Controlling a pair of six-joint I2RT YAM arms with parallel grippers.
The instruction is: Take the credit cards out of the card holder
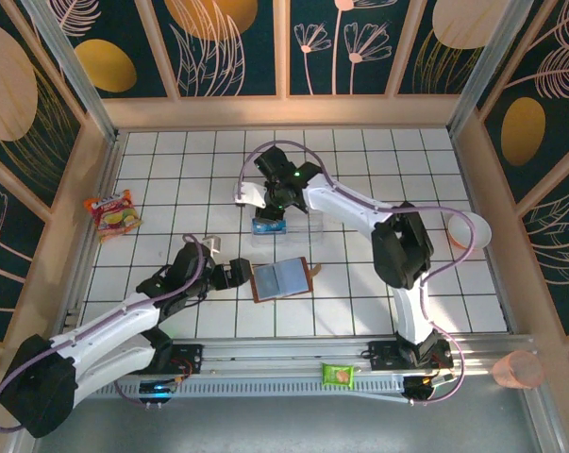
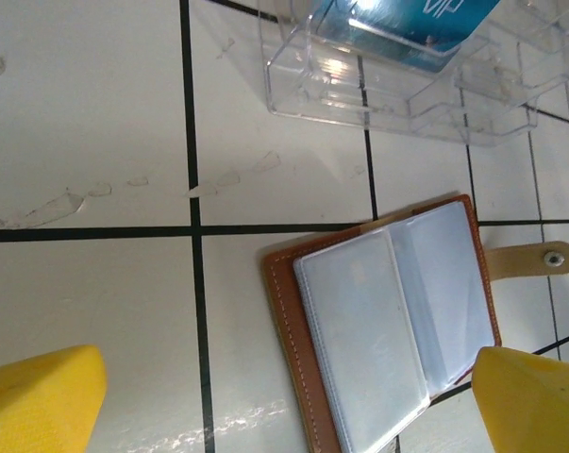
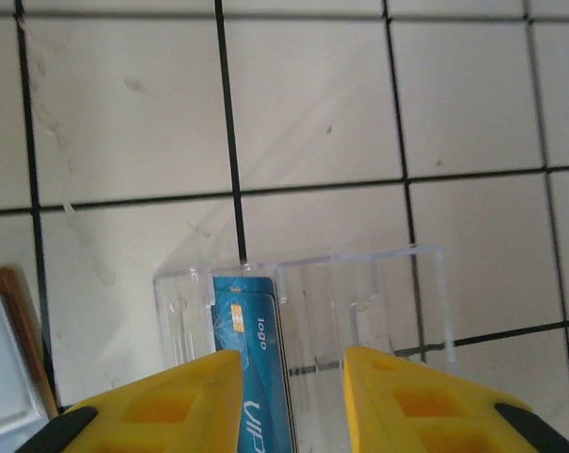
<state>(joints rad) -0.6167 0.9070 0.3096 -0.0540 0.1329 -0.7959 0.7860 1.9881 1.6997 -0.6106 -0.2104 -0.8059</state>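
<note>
The card holder [image 1: 282, 279] lies open and flat on the tiles, brown leather with bluish-grey sleeves [image 2: 397, 311] and its tab pointing right. My left gripper [image 1: 239, 274] hovers just left of it, open, its yellow fingers [image 2: 39, 396] wide apart with nothing between them. Blue credit cards [image 3: 256, 359] stand stacked in a slot of a clear plastic box [image 3: 359, 302] behind the holder. My right gripper [image 3: 293, 396] hangs over that box, open, its left finger beside the cards. The same cards [image 2: 426, 28] show at the top of the left wrist view.
An orange snack packet [image 1: 114, 212] lies at the far left. A green packet [image 1: 340, 375] sits on the near rail. A white cup [image 1: 468, 232] stands at the right edge and another cup [image 1: 520, 370] sits outside the near right corner.
</note>
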